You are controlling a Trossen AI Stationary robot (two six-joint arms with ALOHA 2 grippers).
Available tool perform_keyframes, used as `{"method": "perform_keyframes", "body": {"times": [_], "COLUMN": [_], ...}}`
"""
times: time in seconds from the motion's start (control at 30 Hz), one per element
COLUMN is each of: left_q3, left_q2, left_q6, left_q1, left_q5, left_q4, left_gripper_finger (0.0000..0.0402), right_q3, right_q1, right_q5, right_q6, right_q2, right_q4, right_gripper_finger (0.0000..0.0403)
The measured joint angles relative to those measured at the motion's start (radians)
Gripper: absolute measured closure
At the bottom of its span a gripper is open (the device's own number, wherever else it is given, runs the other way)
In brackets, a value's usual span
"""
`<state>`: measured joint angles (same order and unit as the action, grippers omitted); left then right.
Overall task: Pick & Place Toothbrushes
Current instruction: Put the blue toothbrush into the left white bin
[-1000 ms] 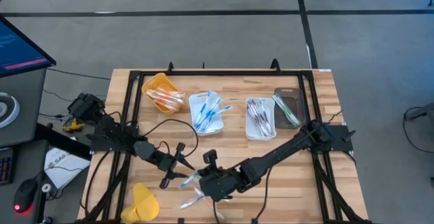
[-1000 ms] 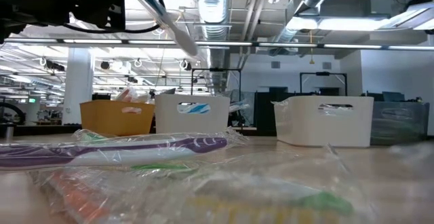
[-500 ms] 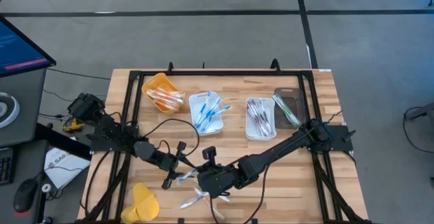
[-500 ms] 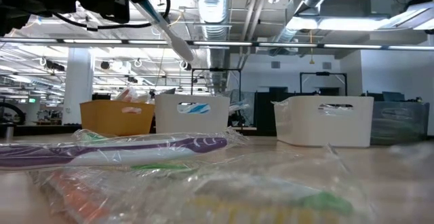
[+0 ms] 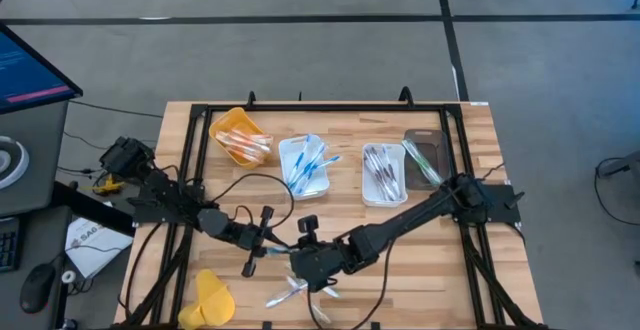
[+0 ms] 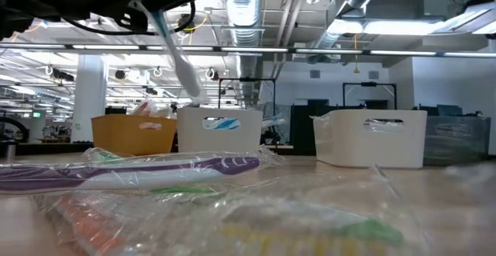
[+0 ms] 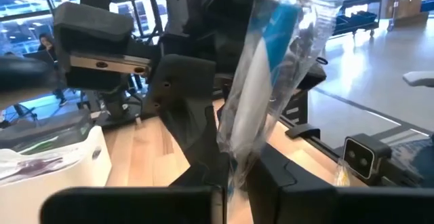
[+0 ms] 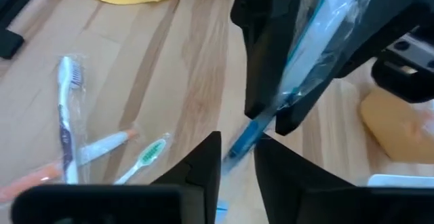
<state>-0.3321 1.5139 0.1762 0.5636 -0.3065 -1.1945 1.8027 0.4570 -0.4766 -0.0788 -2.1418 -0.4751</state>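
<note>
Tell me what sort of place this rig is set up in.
Probably an open industrial lab or workshop: bare ceiling ducts and pipes overhead, a grey concrete floor with dark taped lines, and a monitor beside the wooden table.

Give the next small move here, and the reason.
Probably draw the right gripper back off the blue toothbrush: the left gripper is shut on its wrapped handle, and the right one's jaws stand apart around its end, so the handover looks ready to finish.
</note>
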Motion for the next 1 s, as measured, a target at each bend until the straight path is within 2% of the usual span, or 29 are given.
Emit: {"method": "perform_keyframes", "body": {"times": [0.2, 0.33, 0.57, 0.73, 0.83, 0.93, 1.0], "left_q3": [0.0, 0.0, 0.0, -0.011, -0.058, -0.143, -0.219], "left_q2": [0.0, 0.0, 0.0, -0.008, -0.052, -0.121, -0.17], "left_q6": [-0.001, -0.001, -0.023, -0.019, -0.02, -0.067, -0.128], "left_q1": [0.0, 0.0, 0.0, -0.011, -0.05, -0.113, -0.165], "left_q5": [-0.001, -0.001, -0.002, -0.064, -0.064, -0.062, -0.017], "left_q4": [0.005, 0.01, 0.025, 0.042, 0.187, 0.454, 0.617], "left_gripper_finger": [0.0384, 0.0384, 0.0384, 0.0384, 0.0384, 0.0384, 0.0384], "right_q3": [0.0, 0.0, 0.0, 0.0, 0.0, 0.0, 0.0], "right_q1": [-0.006, 0.001, 0.021, 0.079, 0.12, 0.155, 0.175], "right_q5": [0.015, 0.009, -0.057, -0.13, -0.18, -0.23, -0.249], "right_q6": [0.017, 0.08, 0.412, 0.596, 0.694, 0.784, 0.854], "right_q2": [0.0, 0.025, 0.129, 0.18, 0.185, 0.185, 0.185], "right_q4": [-0.031, -0.169, -0.445, -0.614, -0.703, -0.791, -0.847], "right_gripper_finger": [0.031, 0.0309, 0.0308, 0.0308, 0.0308, 0.0308, 0.0307]}}
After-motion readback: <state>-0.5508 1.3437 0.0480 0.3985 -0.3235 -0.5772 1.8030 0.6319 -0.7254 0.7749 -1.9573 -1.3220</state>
